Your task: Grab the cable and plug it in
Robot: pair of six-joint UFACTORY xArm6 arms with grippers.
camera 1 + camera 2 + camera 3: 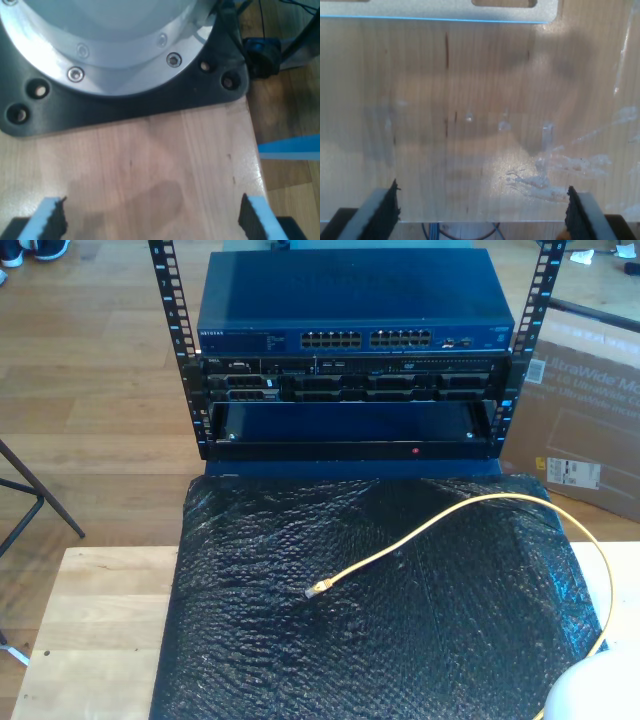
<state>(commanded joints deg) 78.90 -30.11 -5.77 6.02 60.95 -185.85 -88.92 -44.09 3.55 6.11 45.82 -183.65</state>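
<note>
While both grippers (152,217) (482,205) are held wide apart over bare wood, the cable (440,525) is left ungrasped on the black wrap, plug (317,589) toward the exterior view's left; nearer arm undeterminable.

The cardboard box (585,410) at the exterior view's right reads "UltraWide Mo…"; lettering on the network switch (350,305) is too small to read.

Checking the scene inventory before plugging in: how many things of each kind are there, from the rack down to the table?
Yellow cable: 1
Network switch: 1
Equipment rack: 1
Black bubble-wrap mat: 1
Cardboard box: 1
Wooden table: 1
Total: 6
</note>
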